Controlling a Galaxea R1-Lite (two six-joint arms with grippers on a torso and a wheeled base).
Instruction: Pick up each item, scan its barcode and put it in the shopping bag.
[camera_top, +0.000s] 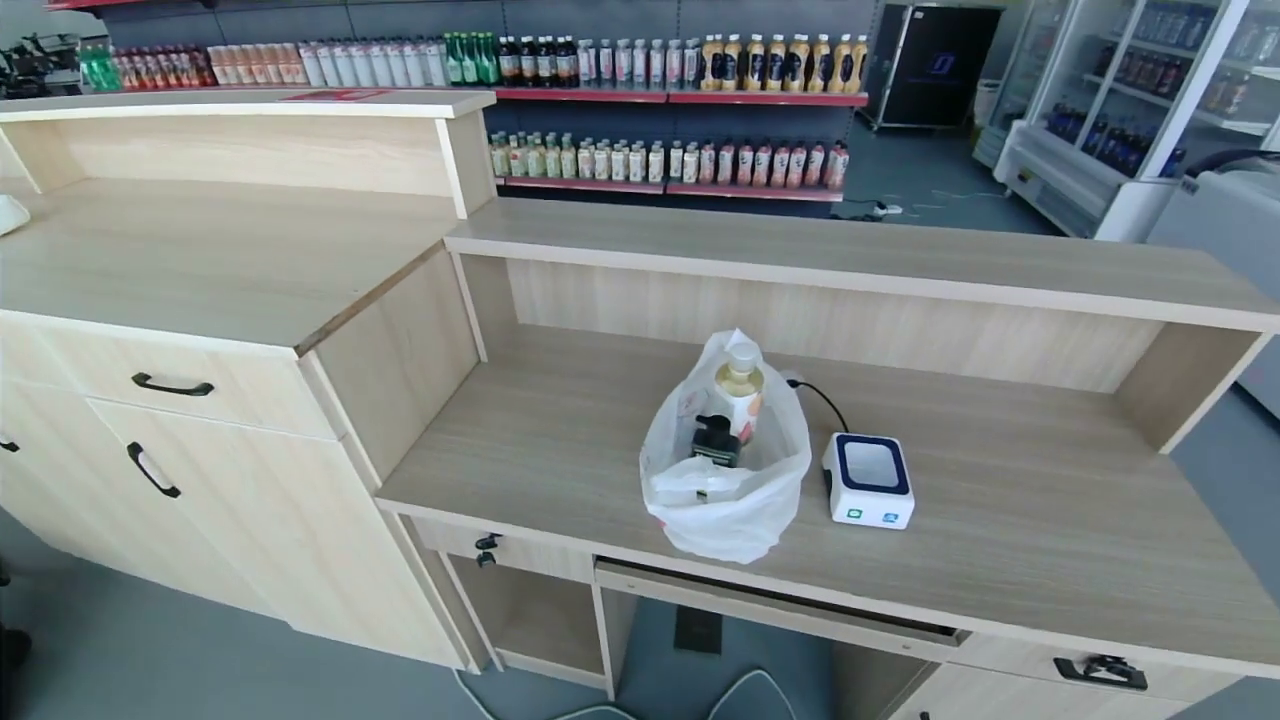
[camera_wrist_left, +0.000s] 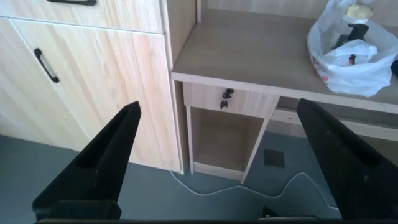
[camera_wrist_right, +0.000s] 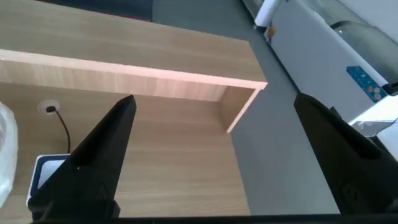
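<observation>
The shopping bag (camera_top: 725, 480) was stood open-mouthed on the wooden tabletop (camera_top: 1000, 480), just beside the barcode scanner (camera_top: 868, 480), prob. so scanned goods could be dropped straight in. A cream-capped drink bottle (camera_top: 740, 390) & a black-capped bottle (camera_top: 715, 440) were lodged upright inside. Left claw (camera_wrist_left: 217, 106) & right claw (camera_wrist_right: 214, 99) were seen spread wide, nothing gripped. Drink shelves (camera_top: 680, 100), glass-door fridges (camera_top: 1130, 100) & grey floor were noted behind.

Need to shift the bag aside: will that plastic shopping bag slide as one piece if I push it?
Probably not: the shopping bag looks thin and crumpled, so it likely buckles. The tall bottle standing inside may tip.
</observation>
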